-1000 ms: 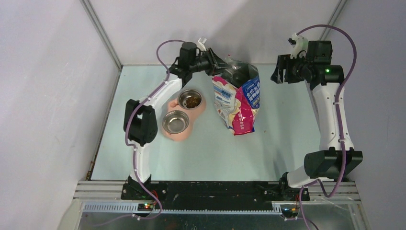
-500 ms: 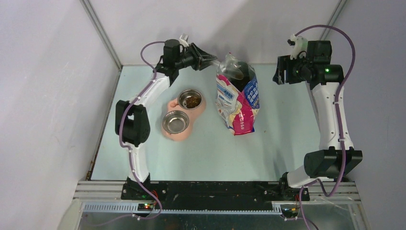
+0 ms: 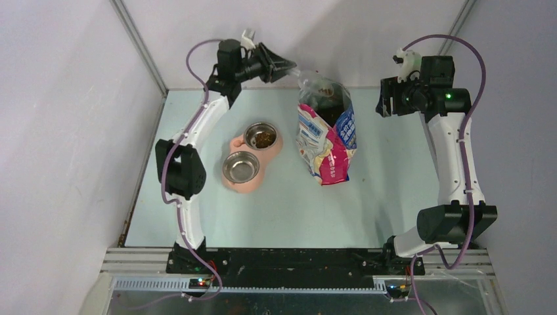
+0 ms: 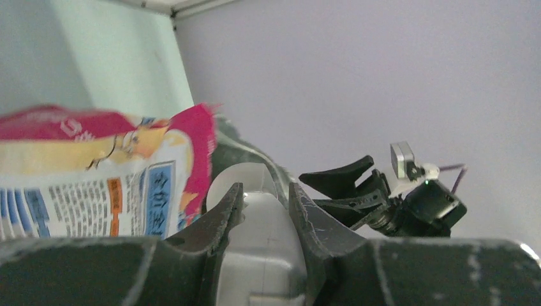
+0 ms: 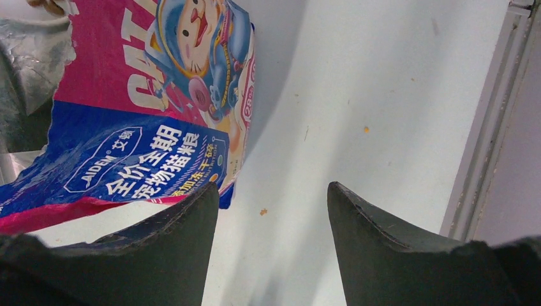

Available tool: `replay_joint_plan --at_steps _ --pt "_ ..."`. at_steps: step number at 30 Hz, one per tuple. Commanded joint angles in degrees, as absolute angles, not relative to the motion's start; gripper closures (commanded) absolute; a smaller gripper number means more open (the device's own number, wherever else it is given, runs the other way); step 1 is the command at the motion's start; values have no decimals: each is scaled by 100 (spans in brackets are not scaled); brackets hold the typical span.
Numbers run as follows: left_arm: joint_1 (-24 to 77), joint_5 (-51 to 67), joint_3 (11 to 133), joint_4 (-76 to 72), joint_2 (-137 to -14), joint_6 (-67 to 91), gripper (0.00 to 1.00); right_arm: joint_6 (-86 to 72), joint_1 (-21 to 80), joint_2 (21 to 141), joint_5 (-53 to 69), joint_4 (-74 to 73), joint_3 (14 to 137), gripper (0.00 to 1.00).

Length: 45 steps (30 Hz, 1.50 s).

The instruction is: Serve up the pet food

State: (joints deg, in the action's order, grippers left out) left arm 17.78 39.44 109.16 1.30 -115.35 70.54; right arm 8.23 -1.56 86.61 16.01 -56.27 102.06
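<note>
Brown pet food (image 3: pixel 263 138) lies in the far steel bowl (image 3: pixel 261 126) of a pink double stand (image 3: pixel 235 183); the near bowl (image 3: pixel 240 167) holds nothing. Dark pet food also shows inside the open mouth of the printed bag (image 3: pixel 326 141), which stands upright. My left gripper (image 3: pixel 288 65) hangs high by the back wall, just left of the bag's mouth, shut on the handle of a translucent scoop (image 3: pixel 300 71). In the left wrist view the fingers (image 4: pixel 266 188) pinch that scoop (image 4: pixel 268 236); its contents are hidden. My right gripper (image 3: pixel 382 100) hovers open right of the bag, jaws (image 5: pixel 273 186) apart and empty.
The bag (image 5: pixel 127 127) fills the upper left of the right wrist view, with a few crumbs on the pale table (image 5: pixel 357 95) beside it. Walls close in at the back and both sides. The bag (image 4: pixel 96 185) lies right of my left fingers.
My left gripper has drawn the scoop up and leftward out of the bag's mouth toward the back wall. The bag's top has sprung back upright. The right arm has stayed put.
</note>
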Motion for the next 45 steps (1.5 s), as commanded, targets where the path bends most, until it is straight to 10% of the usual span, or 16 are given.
replay_joint_plan --at_steps 1,17,32,45 --pt "2023 3932 11945 1057 -11568 5221 100 936 -110 8628 1532 -5620 10358 34" --pt "3348 1869 13539 3473 -12206 983 100 937 -159 8316 1869 -5855 10190 34" --pt "4114 -283 11461 2301 -12240 -786 100 872 -170 8504 2464 -6055 10217 35" --pt "3827 3681 11165 2982 -12446 1796 100 743 -169 8567 2612 -6055 10296 35"
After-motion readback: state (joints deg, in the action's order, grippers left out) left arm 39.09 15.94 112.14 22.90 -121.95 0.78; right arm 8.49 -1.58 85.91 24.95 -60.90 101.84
